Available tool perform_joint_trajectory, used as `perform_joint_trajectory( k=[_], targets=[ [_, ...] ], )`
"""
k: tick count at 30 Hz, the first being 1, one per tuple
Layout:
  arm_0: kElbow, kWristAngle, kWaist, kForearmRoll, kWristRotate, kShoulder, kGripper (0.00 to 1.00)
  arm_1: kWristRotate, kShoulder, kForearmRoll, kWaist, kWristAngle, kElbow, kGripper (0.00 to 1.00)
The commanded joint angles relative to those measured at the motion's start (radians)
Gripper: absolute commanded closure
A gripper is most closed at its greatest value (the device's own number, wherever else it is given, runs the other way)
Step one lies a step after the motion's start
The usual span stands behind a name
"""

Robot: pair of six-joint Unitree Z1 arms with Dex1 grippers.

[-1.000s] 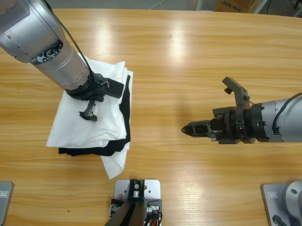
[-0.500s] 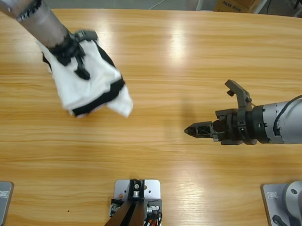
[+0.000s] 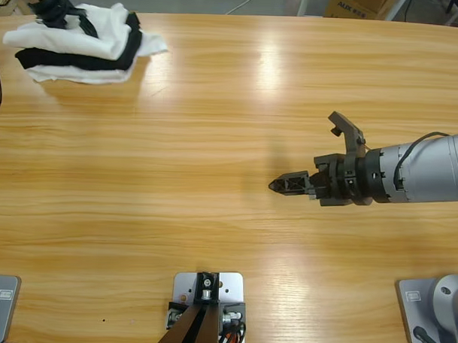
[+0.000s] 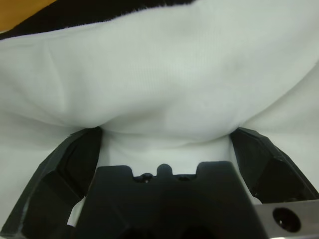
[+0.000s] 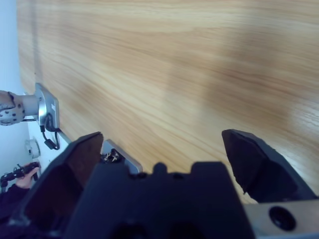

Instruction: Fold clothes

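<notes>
The clothes (image 3: pixel 98 28) lie bunched at the table's far left corner, a white T-shirt on top of a stack with black layers (image 3: pixel 37 57) showing between white ones. My left gripper (image 3: pixel 63 14) presses down on the stack from the corner. In the left wrist view white cloth (image 4: pixel 164 74) fills the picture and bulges up between the spread jaws of the left gripper (image 4: pixel 167 144), with a black garment edge (image 4: pixel 75 12) beyond. My right gripper (image 3: pixel 305 155) hovers open over bare wood at the right, holding nothing. Under the right gripper (image 5: pixel 164 149) is only table (image 5: pixel 174 59).
The wooden table (image 3: pixel 215 141) stretches between the stack and the right arm. The stack sits close to the far and left edges. A cardboard box (image 3: pixel 355 6) and a white cable (image 3: pixel 242 2) lie beyond the far edge. A person's hand (image 5: pixel 20 172) shows small off the table.
The left gripper has swept the stack from the left-middle of the table up into the far left corner, bunching it. The right gripper has shifted slightly left and stayed open.
</notes>
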State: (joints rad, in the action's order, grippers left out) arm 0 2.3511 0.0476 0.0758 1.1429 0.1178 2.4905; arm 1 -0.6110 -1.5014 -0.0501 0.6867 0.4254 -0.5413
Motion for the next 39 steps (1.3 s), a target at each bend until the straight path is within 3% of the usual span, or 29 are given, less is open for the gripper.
perform_joint_trajectory(
  k=[1, 4, 10, 12, 14, 16, 18, 19, 21, 24, 26, 31, 35, 39],
  targets=[
    [0.053, -0.051, -0.07, 0.032, -0.032, 0.149, 0.018, -0.011, -0.069, -0.008, -0.007, 0.03, -0.008, 0.0],
    [0.085, -0.048, -0.047, 0.046, -0.033, 0.093, 0.003, 0.026, -0.061, 0.023, -0.018, 0.023, -0.02, 0.0],
    [0.095, -0.042, 0.021, 0.067, -0.089, -0.165, 0.0, 0.092, -0.018, 0.137, -0.018, -0.004, -0.097, 0.004],
    [0.079, -0.02, 0.035, 0.078, -0.111, -0.267, 0.0, 0.102, 0.01, 0.142, -0.018, -0.024, -0.101, 0.143],
    [0.026, -0.009, 0.032, 0.101, -0.13, -0.356, 0.0, 0.102, 0.047, 0.147, -0.018, -0.045, -0.1, 0.165],
    [-0.071, 0.005, -0.002, 0.126, -0.139, -0.418, 0.0, 0.102, 0.082, 0.171, -0.018, -0.073, -0.1, 0.165],
    [-0.206, 0.116, -0.027, 0.158, -0.134, -0.521, 0.002, 0.102, 0.12, 0.221, -0.019, -0.103, -0.104, 0.153],
    [-0.314, 0.174, -0.024, 0.155, -0.126, -0.604, 0.011, 0.102, 0.146, 0.269, -0.026, -0.127, -0.113, 0.092],
    [-0.59, 0.159, 0.039, 0.093, -0.13, -0.801, 0.013, 0.106, 0.182, 0.438, -0.035, -0.216, -0.166, 0.009],
    [-1.015, 0.127, 0.106, -0.086, -0.195, -1.059, 0.011, 0.152, 0.194, 0.639, -0.044, -0.303, -0.248, 0.0],
    [-1.179, 0.123, 0.156, -0.134, -0.223, -1.165, 0.009, 0.183, 0.182, 0.761, -0.061, -0.328, -0.309, 0.0],
    [-1.465, 0.157, 0.206, -0.213, -0.276, -1.363, 0.002, 0.35, 0.183, 0.953, -0.101, -0.406, -0.387, 0.0],
    [-1.548, 0.169, 0.208, -0.275, -0.334, -1.54, 0.0, 0.416, 0.223, 0.986, -0.101, -0.501, -0.385, 0.0],
    [-1.569, 0.154, 0.267, -0.272, -0.359, -1.582, 0.0, 0.434, 0.24, 0.956, -0.105, -0.571, -0.375, 0.007]
  ],
)
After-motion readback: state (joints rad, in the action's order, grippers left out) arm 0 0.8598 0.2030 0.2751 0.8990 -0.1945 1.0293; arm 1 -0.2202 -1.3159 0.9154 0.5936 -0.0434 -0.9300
